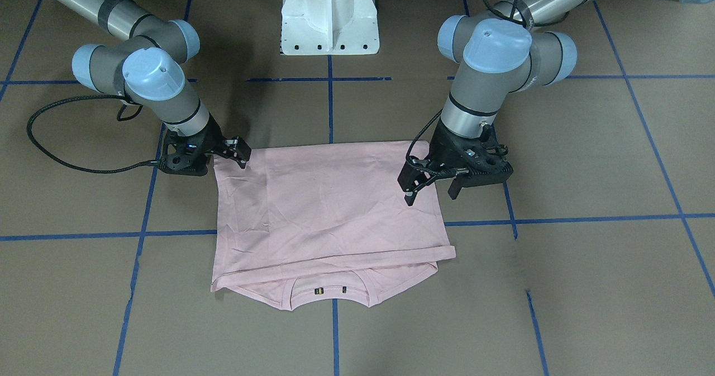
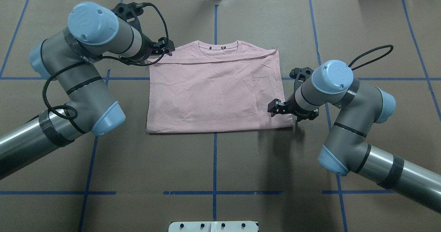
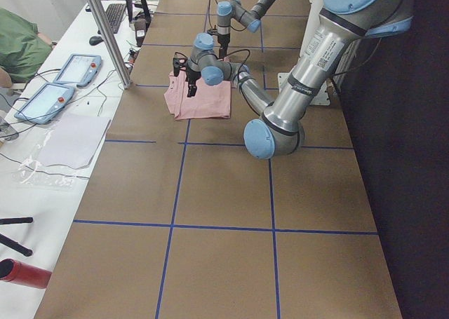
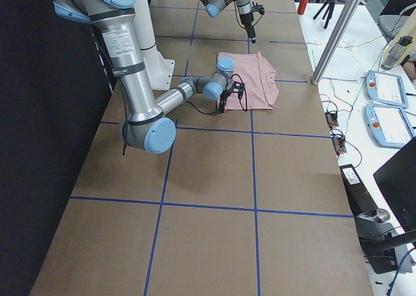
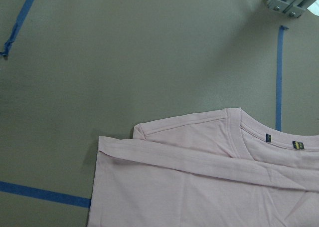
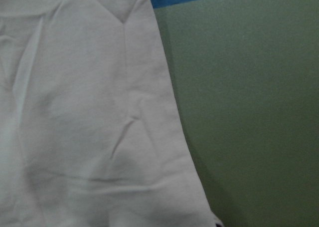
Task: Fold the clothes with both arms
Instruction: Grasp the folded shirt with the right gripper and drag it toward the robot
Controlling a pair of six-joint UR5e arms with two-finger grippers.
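- Currently the pale pink T-shirt (image 2: 217, 90) lies flat in the middle of the brown counter (image 2: 213, 163), doubled over on itself. Its folded edge is toward the robot, and the ribbed collar (image 2: 217, 47) peeks out at the far end from under the upper layer.
- No print shows; a plain side is up, with light creases across it.
- Over the shirt's side on the robot's left, toward the collar end, the left pincer (image 1: 431, 196) hangs raised, jaws wide apart and grasping nothing.
- At the opposite side edge, near the folded end, the right pincer (image 1: 241, 153) sits low. Its jaws appear parted with no cloth between them, and the edge beneath lies flat.
- As I judge it, the cloth is a thin knit, light and limp, with no stiffness to carry a shape. It will sag from any hold, and one layer can slide over the other.
- The best holds look to be the corners and side edges, where a finger can slip under from the bare counter. Each pinch should gather every layer; catching only the top one would peel the fold open.
- Both holds should rise and travel together with the cloth lightly taut between them. Otherwise the span will bunch and the new edge will land crooked.
- The upper layer's far edge sits slightly askew to the collar, so a neat next fold may need squaring.
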